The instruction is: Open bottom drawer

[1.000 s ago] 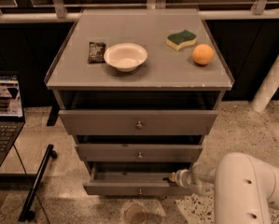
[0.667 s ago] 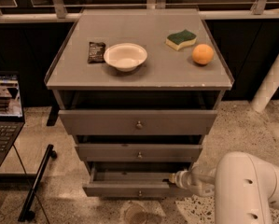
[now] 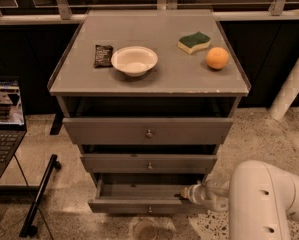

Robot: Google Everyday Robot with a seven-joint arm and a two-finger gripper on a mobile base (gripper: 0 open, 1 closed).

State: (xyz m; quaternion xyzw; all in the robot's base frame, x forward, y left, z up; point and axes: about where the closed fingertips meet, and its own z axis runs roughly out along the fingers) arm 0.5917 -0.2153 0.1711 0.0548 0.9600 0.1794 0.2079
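The grey cabinet has three drawers. The bottom drawer (image 3: 139,205) is the slimmest, with a small round knob (image 3: 149,209) at the centre of its front. It stands pulled out, and its shallow grey inside (image 3: 139,190) shows. My gripper (image 3: 185,194) is at the drawer's right end, reaching over the top edge of the front panel from the right. My white arm (image 3: 269,199) fills the lower right corner.
The middle drawer (image 3: 149,163) and top drawer (image 3: 148,130) stand slightly out. On the cabinet top (image 3: 159,76) are a white bowl (image 3: 134,60), a dark packet (image 3: 102,55), a green-and-yellow sponge (image 3: 193,42) and an orange (image 3: 217,58). A laptop (image 3: 4,119) and black stand (image 3: 39,194) are at left.
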